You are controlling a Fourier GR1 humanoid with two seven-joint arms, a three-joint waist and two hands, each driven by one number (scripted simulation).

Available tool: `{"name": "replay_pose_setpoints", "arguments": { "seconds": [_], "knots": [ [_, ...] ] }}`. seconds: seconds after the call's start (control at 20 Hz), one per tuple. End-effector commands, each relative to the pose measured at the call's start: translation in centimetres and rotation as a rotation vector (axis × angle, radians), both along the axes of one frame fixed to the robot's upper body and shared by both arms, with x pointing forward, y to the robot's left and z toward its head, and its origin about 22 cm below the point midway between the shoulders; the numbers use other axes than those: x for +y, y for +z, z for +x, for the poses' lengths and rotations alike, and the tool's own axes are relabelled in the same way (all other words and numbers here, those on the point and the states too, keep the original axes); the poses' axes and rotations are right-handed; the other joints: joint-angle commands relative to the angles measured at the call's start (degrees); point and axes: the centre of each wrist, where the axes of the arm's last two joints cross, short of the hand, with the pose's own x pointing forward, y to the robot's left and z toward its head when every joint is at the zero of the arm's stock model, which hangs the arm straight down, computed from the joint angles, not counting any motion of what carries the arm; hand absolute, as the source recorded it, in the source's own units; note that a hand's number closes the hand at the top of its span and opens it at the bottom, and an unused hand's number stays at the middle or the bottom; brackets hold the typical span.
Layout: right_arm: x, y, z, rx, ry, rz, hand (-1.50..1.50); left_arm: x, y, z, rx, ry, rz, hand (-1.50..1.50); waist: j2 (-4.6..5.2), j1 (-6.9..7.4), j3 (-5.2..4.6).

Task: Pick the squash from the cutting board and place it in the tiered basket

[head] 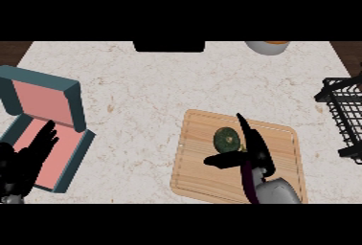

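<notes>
- Right hand [249,149] over the cutting board [205,172], grey forearm entering from the near edge, fingers straight and pointing far, thumb stretched out to the left; nothing clasped, hand spread.
- Squash [226,139], round and dark green, lying on the board just left of the straight fingers and just beyond the thumb; whether touched or merely beside, impossible to tell.
- Cutting board pale wood, slightly turned on the counter [141,86], lying a little right of centre and toward the near edge.
- Tiered basket [343,115], black wire, at the right edge of the view, well apart from the board and only partly in view.
- Left hand [32,153] at the near left, fingers straight and fanned, pointing far and right, resting over the pink inside of a teal box [46,86]; nothing held.
- Teal box lying open at the left of the counter, lid tilted back toward the far side.
- White and orange round object [268,46] at the far edge, cut off by the view.
- Black block [170,46] at the far edge, centre.
- Counter of pale marbled stone.
</notes>
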Motion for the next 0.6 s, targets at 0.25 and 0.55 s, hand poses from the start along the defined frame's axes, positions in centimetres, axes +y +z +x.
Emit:
{"name": "replay_pose_setpoints", "arguments": {
  "seconds": [0.25, 0.55],
  "knots": [
    [-0.1, -2.8, -0.3, -0.151, 0.037, -0.041, 1.5, -1.9, -0.5, -0.5, 0.015, -0.002, -0.006, 0.0, 0.9, 0.21, 0.45],
    [1.4, 0.7, -0.4, -0.209, -0.096, -0.05, 1.5, -1.1, -1.5, -2.1, -0.002, 0.008, -0.008, 0.0, 0.82, 0.12, 0.43]
  ]
}}
